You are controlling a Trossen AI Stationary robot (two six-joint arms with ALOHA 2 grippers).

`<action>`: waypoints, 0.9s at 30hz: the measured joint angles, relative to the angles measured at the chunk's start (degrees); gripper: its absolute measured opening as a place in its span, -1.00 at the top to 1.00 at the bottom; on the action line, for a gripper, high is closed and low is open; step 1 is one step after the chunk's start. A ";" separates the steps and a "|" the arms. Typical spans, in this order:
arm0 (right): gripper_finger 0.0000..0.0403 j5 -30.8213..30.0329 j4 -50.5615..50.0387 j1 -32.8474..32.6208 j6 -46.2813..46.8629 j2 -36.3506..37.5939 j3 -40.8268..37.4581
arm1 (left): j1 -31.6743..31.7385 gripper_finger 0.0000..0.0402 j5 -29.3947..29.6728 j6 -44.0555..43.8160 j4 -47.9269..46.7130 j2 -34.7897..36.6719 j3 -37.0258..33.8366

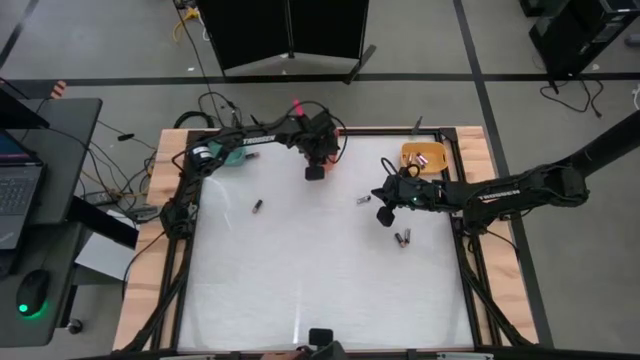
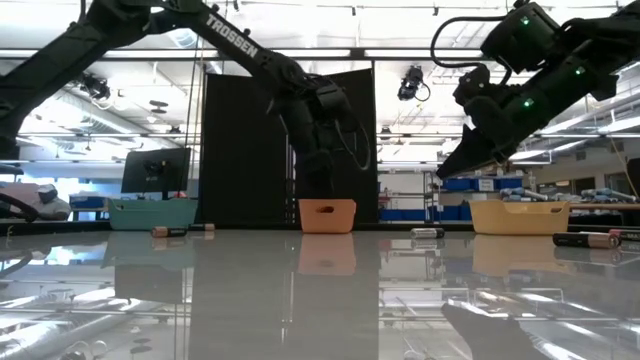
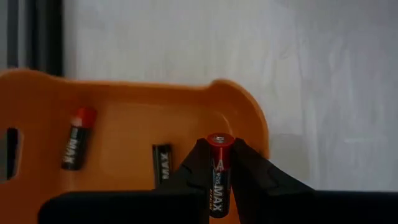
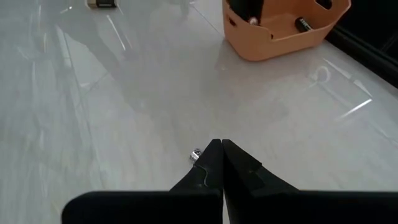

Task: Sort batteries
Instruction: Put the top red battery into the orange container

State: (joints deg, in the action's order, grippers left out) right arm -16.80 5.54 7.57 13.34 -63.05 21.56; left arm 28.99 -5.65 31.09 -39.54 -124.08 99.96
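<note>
Item: battery sort, in progress. Left hand [image 3: 217, 171], upper centre of the high view, grasps a red-capped battery [image 3: 219, 168] upright between its fingers, poised over the orange bin [image 3: 124, 118]; two batteries already lie inside that bin [image 3: 76, 138] (a third label shows only in part). Right hand [image 4: 221, 155], right of centre in the high view, is clenched with fingertips together, and the small silvery cell [image 4: 196, 154] seen past its tips lies on the tabletop below, not gripped. A yellow bin [image 1: 423, 155] sits at upper right, a teal bin [image 2: 152, 212] at the left in the low view. Loose batteries remain on the tabletop [image 1: 320, 270]: one left of centre [image 1: 257, 206], one near the right hand [image 1: 363, 200], a pair below it [image 1: 402, 239]. Risks, as judged: the held battery hangs near the bin's curved rim, so a release now might strike the wall and bounce out; the right fingers, now shut on nothing, could pinch the cell's end and flick it across the glossy surface (round cells roll readily); the pair lying touching invites a double pick.
</note>
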 joint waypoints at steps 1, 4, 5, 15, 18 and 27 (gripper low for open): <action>0.97 0.00 0.00 0.00 -0.02 0.00 0.00 | 0.00 0.78 0.00 -0.02 -0.48 -0.19 0.00; 0.97 0.00 0.06 0.00 -0.02 -0.02 0.00 | -0.09 0.78 0.04 -0.10 -0.21 -1.03 0.02; 0.97 0.00 0.08 0.00 -0.06 -0.04 0.00 | -0.09 0.78 0.21 -0.12 -0.82 -1.17 -0.02; 0.97 0.00 0.41 0.00 -0.46 -0.04 0.02 | -0.13 0.79 3.23 -0.22 -0.53 -1.61 -0.02; 0.97 0.00 0.39 0.00 -0.56 -0.04 0.02 | -0.13 0.76 4.95 -0.22 -0.59 -1.61 -0.02; 0.96 -0.02 0.41 0.04 -1.11 -0.04 0.02 | -0.24 0.65 5.99 -2.71 -0.92 -1.61 -0.02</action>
State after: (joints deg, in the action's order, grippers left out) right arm -16.82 5.96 7.61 12.23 -63.09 21.58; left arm 28.75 0.34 28.37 -40.45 -125.69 99.94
